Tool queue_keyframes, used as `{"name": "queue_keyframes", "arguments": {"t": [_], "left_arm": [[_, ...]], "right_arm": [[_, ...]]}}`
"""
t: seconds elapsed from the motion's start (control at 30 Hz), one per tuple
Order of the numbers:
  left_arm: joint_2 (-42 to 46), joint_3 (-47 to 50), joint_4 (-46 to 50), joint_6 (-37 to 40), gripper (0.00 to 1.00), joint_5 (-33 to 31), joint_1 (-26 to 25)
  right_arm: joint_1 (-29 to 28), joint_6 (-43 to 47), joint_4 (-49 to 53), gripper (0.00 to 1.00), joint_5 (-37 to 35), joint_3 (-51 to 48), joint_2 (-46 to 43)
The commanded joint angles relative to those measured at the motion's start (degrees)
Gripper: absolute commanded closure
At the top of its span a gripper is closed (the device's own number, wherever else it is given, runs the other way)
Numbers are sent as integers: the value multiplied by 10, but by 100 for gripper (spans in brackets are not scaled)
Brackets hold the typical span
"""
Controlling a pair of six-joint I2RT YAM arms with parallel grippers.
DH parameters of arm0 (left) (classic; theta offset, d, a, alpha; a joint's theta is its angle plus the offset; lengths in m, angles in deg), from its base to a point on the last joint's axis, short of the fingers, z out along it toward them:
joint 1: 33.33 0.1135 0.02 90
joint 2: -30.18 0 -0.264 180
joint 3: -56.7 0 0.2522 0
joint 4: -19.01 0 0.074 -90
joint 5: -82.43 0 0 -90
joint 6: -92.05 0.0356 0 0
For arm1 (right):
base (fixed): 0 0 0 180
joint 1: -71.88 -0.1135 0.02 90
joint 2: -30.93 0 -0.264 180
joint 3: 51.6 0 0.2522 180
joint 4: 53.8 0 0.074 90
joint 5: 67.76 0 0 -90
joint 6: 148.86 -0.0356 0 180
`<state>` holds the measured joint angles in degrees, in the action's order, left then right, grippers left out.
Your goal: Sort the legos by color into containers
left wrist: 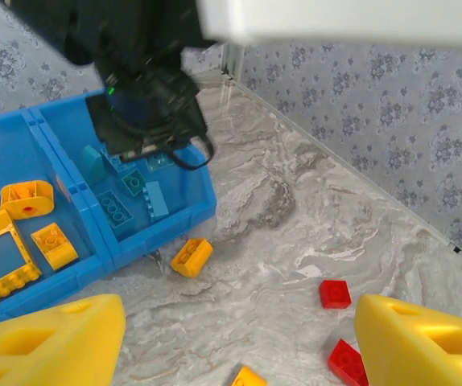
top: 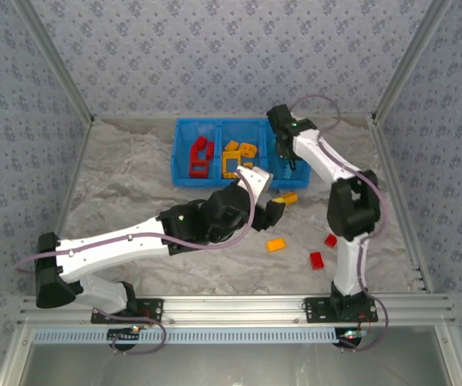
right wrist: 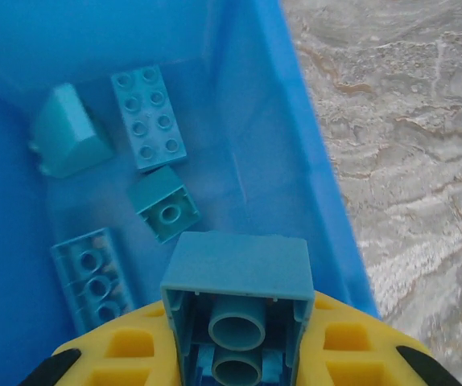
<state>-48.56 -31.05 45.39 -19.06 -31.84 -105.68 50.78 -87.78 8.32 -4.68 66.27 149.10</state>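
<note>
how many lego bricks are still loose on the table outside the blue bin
4: a yellow-orange plastic brick just in front of the blue plastic bin, another yellow-orange brick nearer the arms, and two red plastic bricks to its right. The left arm may hide more.

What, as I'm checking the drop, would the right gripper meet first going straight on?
Probably the small teal brick on the right compartment's floor, just beyond the held brick in the right gripper; depth unclear.

Right gripper (right wrist: 239,354): grips teal brick (right wrist: 237,265), hollow side to camera | bin (right wrist: 291,121): four loose bricks (right wrist: 147,117) | table (right wrist: 408,161): right of bin
</note>
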Motion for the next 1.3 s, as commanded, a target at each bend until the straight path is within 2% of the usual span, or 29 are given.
{"name": "queue_keyframes", "arguments": {"t": [0.0, 0.2, 0.33, 0.43, 0.57, 0.7, 0.8, 1.0, 1.1, 1.27], "left_arm": [[21, -19, -23, -11, 25, 26, 6], [28, 14, -28, -34, 25, 34, 9], [32, 21, -31, -35, 25, 35, 9], [32, 21, -30, -33, 24, 36, 8], [27, 18, -23, -30, 24, 40, 8], [18, 19, -24, -32, 25, 50, 10], [8, 16, -29, -35, 26, 69, 14], [-37, 0, -26, -48, 29, 161, 49], [-80, -13, -32, -39, 29, 219, 73], [-199, -89, -12, -27, 30, 291, 99]], "right_arm": [[6, 43, 51, 81, -57, 81, 61], [5, 25, 100, 80, -116, 183, 162], [11, 28, 94, 78, -116, 200, 193], [11, 36, 95, 68, -100, 219, 208], [3, 35, 102, 48, -99, 227, 193], [-6, 35, 94, 40, -98, 221, 141], [-5, 39, 91, 40, -84, 222, 99], [-6, 45, 104, 46, -54, 194, -23], [2, 55, 110, 46, -6, 126, -133], [17, 70, 104, 44, 136, -51, -351]]}}
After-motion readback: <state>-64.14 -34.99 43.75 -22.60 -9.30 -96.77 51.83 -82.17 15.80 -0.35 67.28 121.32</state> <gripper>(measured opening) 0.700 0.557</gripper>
